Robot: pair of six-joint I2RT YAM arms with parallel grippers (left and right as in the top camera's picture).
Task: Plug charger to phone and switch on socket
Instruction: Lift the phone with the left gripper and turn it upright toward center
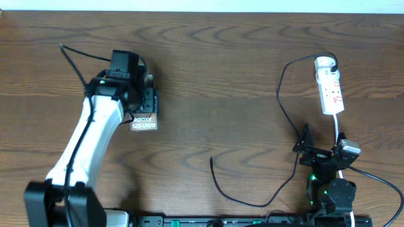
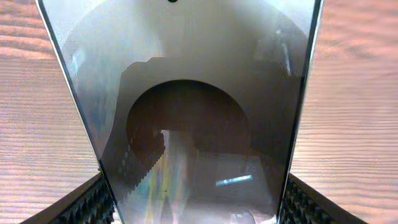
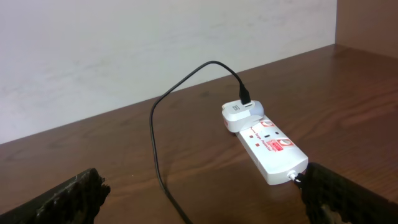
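The phone (image 1: 144, 123), a dark glossy slab with white lettering, sits between my left gripper's (image 1: 146, 107) jaws at the left of the table. In the left wrist view the phone (image 2: 186, 93) fills the frame, and both ridged pads (image 2: 93, 202) press its long edges, so my left gripper (image 2: 196, 208) is shut on it. The socket (image 1: 330, 88) is a white power strip at the far right, with a white adapter in its far end. The charger's black cable (image 1: 282, 94) loops from there to a free tip (image 1: 211, 159) at mid-table. My right gripper (image 1: 325, 145) stands open just short of the socket (image 3: 270, 146), over the cable (image 3: 158, 162).
The socket's white cord (image 1: 339, 129) runs from the strip toward the right arm's base. A thin black wire (image 1: 72, 57) trails behind the left arm. A pale wall (image 3: 124, 50) rises behind the table's far edge.
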